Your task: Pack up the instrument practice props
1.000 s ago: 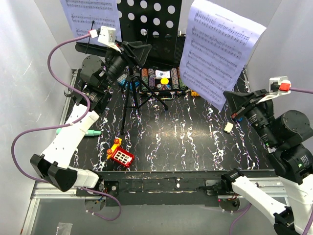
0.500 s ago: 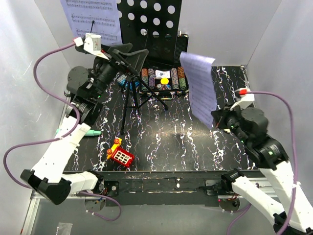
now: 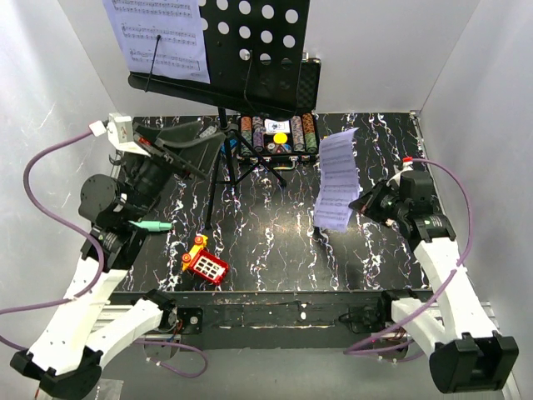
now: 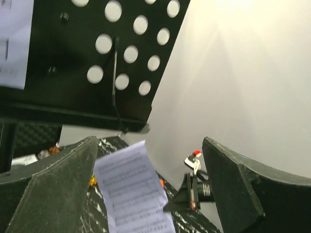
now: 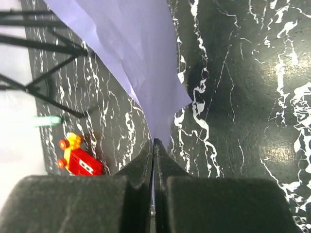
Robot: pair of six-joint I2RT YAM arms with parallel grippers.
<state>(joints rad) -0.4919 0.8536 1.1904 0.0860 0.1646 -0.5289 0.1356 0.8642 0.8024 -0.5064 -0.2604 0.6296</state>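
White sheet-music page now hangs mid-right in the frame, low over the surface, clamped by its edge in the right end effector; a second ago it was high beside the music stand. The left end effector has spread apart and backed away to the left, empty. A second page remains on the stand, upper left, probably next to come off.

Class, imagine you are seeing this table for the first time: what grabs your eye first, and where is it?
A white sheet of music hangs in mid-air right of centre, pinched by the shut right gripper. At the back, a tall black music stand with a hole-punched desk holds another page at its left. The left gripper gapes open just below that desk.
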